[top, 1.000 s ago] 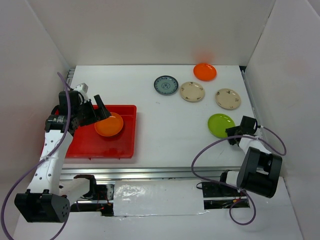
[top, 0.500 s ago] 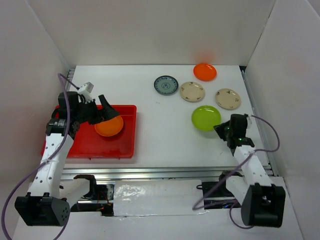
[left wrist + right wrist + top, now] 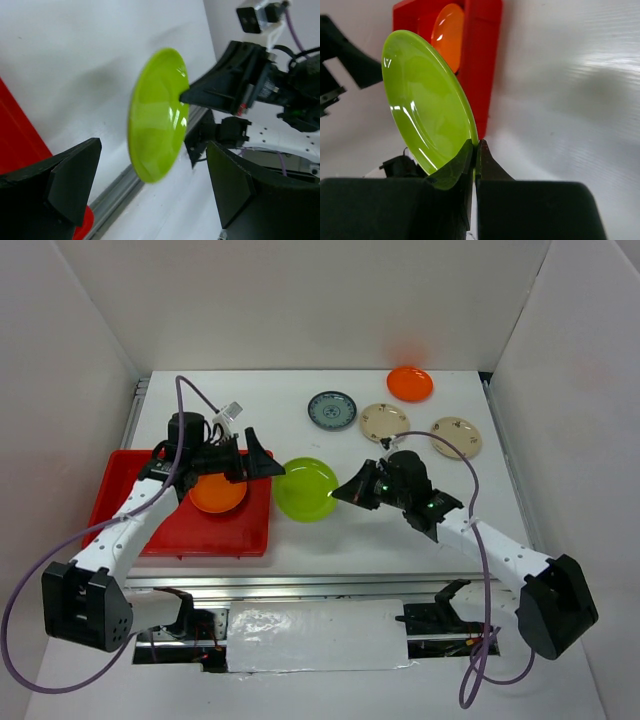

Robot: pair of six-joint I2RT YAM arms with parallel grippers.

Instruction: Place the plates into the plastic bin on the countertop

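My right gripper [image 3: 343,494] [image 3: 476,146] is shut on the rim of the lime green plate [image 3: 304,489] [image 3: 422,100] [image 3: 156,117]. It holds the plate tilted above the countertop [image 3: 350,545], just right of the red plastic bin [image 3: 130,535] [image 3: 482,55]. An orange plate [image 3: 218,494] [image 3: 448,35] lies in the bin. My left gripper [image 3: 268,462] [image 3: 152,150] is open at the bin's right edge. Its fingers face the green plate's left side without touching it.
Four more plates lie at the back right: a blue-grey patterned one [image 3: 332,410], two cream floral ones [image 3: 384,423] [image 3: 457,437] and an orange one [image 3: 410,383]. White walls stand on three sides. A metal rail [image 3: 300,585] runs along the front edge.
The right gripper shut on the green plate, lifted it and swung it left to the middle. The left gripper moved right from over the bin towards the plate.
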